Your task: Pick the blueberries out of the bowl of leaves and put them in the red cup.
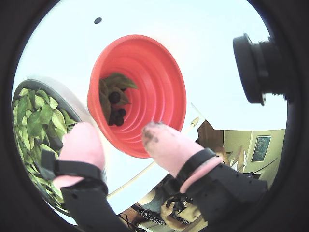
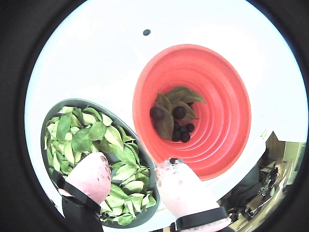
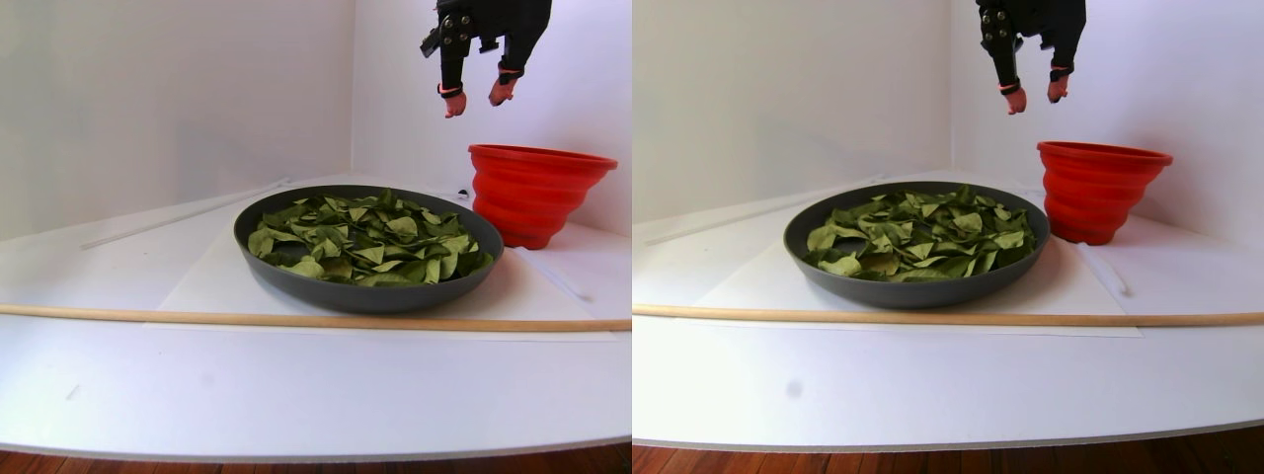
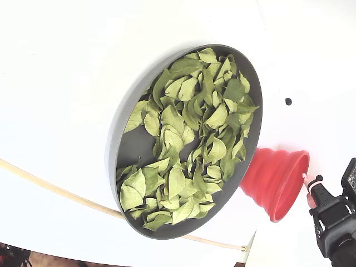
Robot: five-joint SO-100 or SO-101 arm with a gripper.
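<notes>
My gripper hangs open and empty well above the red cup, its pink fingertips apart. Both wrist views look down into the red cup, where several blueberries lie at the bottom with a few leaves. The same blueberries show dark against the red cup. Left of the cup sits the dark grey bowl, filled with green leaves. The fixed view shows the bowl, its leaves, the red cup and my gripper at the cup's rim.
A thin wooden stick lies across the table in front of the bowl. A flat black dot marks the white table beyond the cup. White walls stand close behind the cup. A black camera lens juts in at the right.
</notes>
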